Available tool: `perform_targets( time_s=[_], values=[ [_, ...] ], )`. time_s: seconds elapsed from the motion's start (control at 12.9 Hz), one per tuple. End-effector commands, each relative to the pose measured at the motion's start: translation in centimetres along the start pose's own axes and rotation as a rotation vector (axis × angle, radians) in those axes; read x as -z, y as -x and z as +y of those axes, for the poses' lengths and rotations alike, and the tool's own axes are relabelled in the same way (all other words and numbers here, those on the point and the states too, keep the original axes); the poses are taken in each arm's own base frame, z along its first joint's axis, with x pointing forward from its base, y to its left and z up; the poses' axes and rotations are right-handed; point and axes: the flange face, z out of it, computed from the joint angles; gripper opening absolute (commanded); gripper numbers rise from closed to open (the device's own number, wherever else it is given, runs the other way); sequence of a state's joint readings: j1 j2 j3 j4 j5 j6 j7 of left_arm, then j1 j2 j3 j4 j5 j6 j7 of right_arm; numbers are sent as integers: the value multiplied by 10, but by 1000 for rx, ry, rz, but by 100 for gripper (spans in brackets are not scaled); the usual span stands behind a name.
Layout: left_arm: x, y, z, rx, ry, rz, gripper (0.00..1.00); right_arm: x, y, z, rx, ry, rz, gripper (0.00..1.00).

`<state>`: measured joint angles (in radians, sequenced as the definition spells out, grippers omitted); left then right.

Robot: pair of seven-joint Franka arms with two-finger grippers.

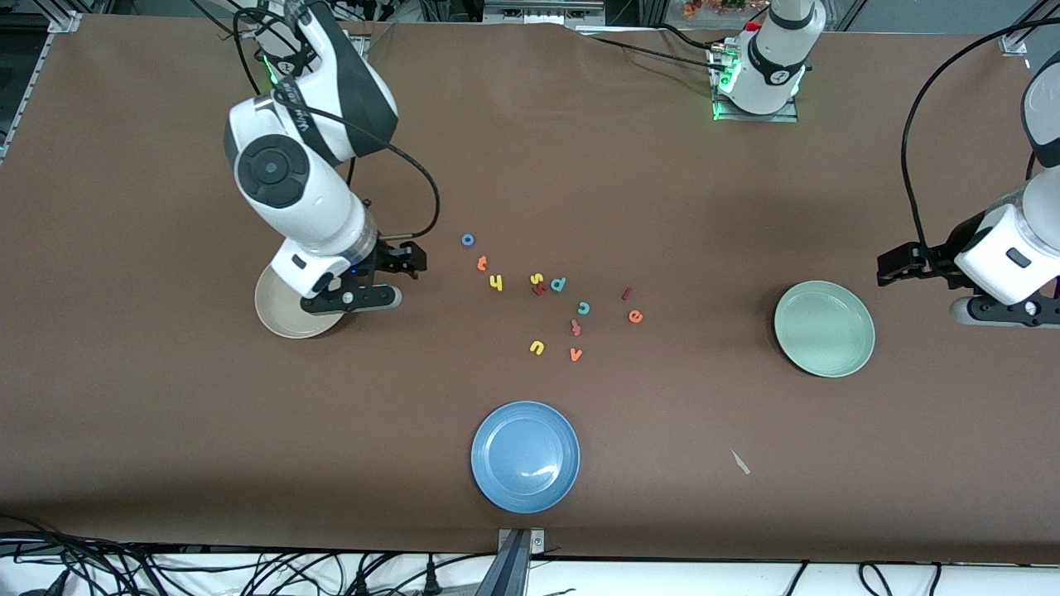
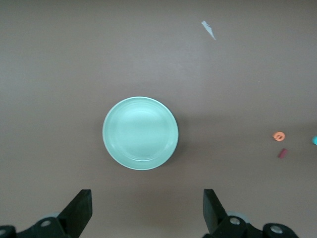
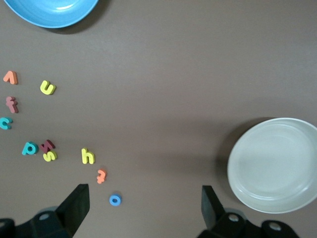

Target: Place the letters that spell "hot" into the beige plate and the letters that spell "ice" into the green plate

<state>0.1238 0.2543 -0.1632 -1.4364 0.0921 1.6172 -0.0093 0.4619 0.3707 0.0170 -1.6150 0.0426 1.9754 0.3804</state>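
Both arms hang raised, the left hand (image 1: pixel 898 269) and right hand (image 1: pixel 406 258) with fingers spread wide.

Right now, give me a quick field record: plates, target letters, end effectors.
beige plate: empty, toward the right arm's end, partly under the right arm
green plate: empty, toward the left arm's end
blue plate: empty, nearest the front camera
hot letters: o, t, h, all on the table
ice letters: i, c, e, all on the table
right end effector: open, beside the beige plate's rim
left end effector: open, beside the green plate
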Motion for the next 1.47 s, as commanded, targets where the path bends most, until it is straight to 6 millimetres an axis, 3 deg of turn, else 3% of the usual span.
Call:
perform_targets(
  time_s=[0.0,0.08,0.23,0.39,0.62,0.85,1.39],
  values=[
    [0,1,3,-26,-50,18,99,-29,38,3,-35,-34,62,100],
    [0,1,3,-29,-50,18,99,-41,53,11,-37,-39,72,100],
    [0,1,-2,-26,-50,18,99,-57,72,-2,-19,-41,49,100],
    [-1,2,-4,-27,-50,13,99,-77,102,-43,-88,-54,28,100],
    [-1,3,-5,-25,-48,12,99,-118,141,-63,-162,-68,25,100],
    [-2,2,-7,-26,-48,11,99,-165,162,-65,-168,-105,48,100],
    [-4,2,-8,-27,-49,6,99,-221,180,-75,-2,-8,107,100]
  ],
)
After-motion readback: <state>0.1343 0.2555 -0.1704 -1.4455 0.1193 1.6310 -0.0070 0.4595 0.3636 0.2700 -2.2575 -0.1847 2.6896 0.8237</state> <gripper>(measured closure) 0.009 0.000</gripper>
